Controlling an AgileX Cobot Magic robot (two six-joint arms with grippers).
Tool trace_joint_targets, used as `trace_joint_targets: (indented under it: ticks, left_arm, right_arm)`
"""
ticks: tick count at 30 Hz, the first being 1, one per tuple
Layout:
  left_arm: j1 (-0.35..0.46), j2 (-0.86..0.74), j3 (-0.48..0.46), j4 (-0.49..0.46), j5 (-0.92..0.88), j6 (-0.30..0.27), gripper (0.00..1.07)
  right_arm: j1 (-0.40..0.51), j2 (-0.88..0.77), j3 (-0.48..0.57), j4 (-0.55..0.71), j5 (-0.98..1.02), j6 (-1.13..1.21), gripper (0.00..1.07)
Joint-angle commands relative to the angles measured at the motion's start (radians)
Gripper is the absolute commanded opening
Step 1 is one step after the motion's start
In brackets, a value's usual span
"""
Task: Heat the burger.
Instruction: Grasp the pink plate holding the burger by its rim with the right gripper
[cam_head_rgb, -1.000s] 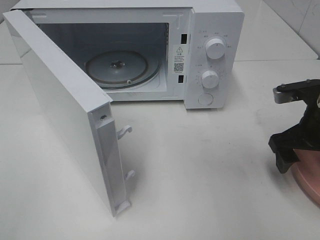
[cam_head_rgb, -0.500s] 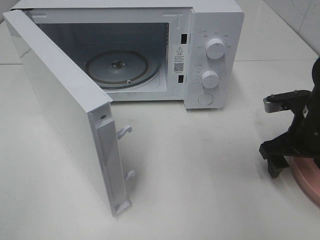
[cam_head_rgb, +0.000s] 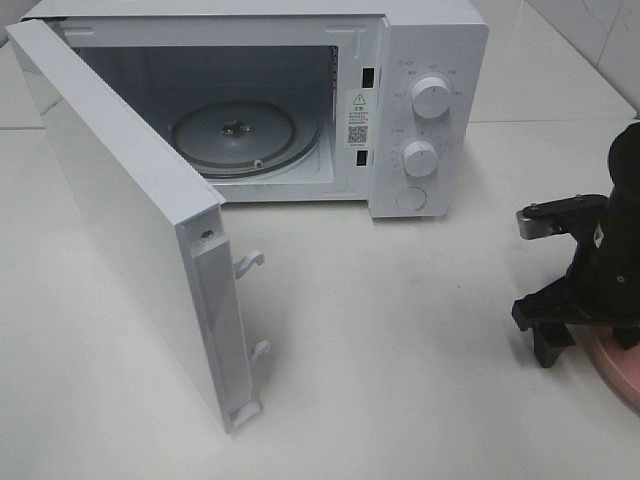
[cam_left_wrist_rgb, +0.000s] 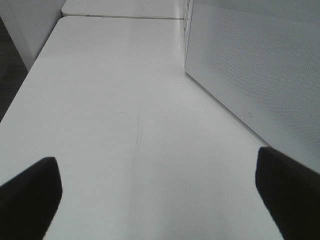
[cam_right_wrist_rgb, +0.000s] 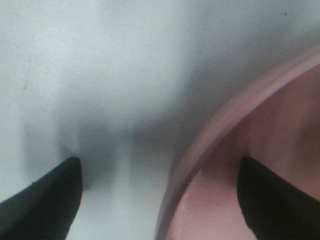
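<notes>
Over the last second the right gripper (cam_head_rgb: 580, 335) has shifted inward and down at the pink plate (cam_head_rgb: 615, 378), jaws apart astride its rim, gripping nothing yet; a plate grasp looks imminent. The right wrist view shows that straddle, while the left wrist view shows the left gripper (cam_left_wrist_rgb: 160, 200) wide open above the table (cam_left_wrist_rgb: 125, 125). The burger appears in no view.

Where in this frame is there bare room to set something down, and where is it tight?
Free: the table between the open microwave door and the right gripper, and the turntable inside the microwave. Tight: the table's right edge, where the right gripper straddles the pink plate's rim.
</notes>
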Motion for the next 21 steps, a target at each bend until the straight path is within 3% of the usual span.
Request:
trace_joint_targets:
  ticks: [1, 4, 6, 7, 9, 12, 13, 14, 21]
  left_arm:
    - [-0.004, -0.003, 0.004, -0.005, -0.003, 0.002, 0.98]
    - [-0.004, -0.003, 0.004, -0.005, -0.003, 0.002, 0.98]
    - [-0.004, -0.003, 0.004, -0.005, -0.003, 0.002, 0.98]
    - [-0.004, -0.003, 0.004, -0.005, -0.003, 0.002, 0.98]
    - [-0.004, -0.003, 0.004, -0.005, -0.003, 0.002, 0.98]
    - [-0.004, -0.003, 0.004, -0.005, -0.003, 0.002, 0.98]
    - [-0.004, -0.003, 0.004, -0.005, -0.003, 0.002, 0.98]
    - [-0.004, -0.003, 0.004, -0.005, -0.003, 0.002, 0.98]
    - [-0.004, -0.003, 0.004, -0.005, -0.003, 0.002, 0.98]
  right_arm:
    - [-0.007, 0.008, 0.002, -0.026, 0.006, 0.009, 0.62]
    - [-0.007, 0.008, 0.002, -0.028, 0.009, 0.015, 0.57]
    - [-0.007, 0.008, 0.002, -0.049, 0.011, 0.032, 0.42]
    - [-0.007, 0.008, 0.002, -0.049, 0.011, 0.032, 0.42]
    - [-0.007, 0.008, 0.002, -0.076, 0.011, 0.041, 0.19]
    - [-0.007, 0.008, 0.002, -0.079, 0.014, 0.045, 0.14]
    - [-0.007, 0.008, 0.002, -0.082, 0.017, 0.048, 0.04]
    - [-0.007, 0.008, 0.002, -0.082, 0.022, 0.048, 0.00]
    - [-0.004, 0.006, 0.002, -0.114, 0.064, 0.087, 0.00]
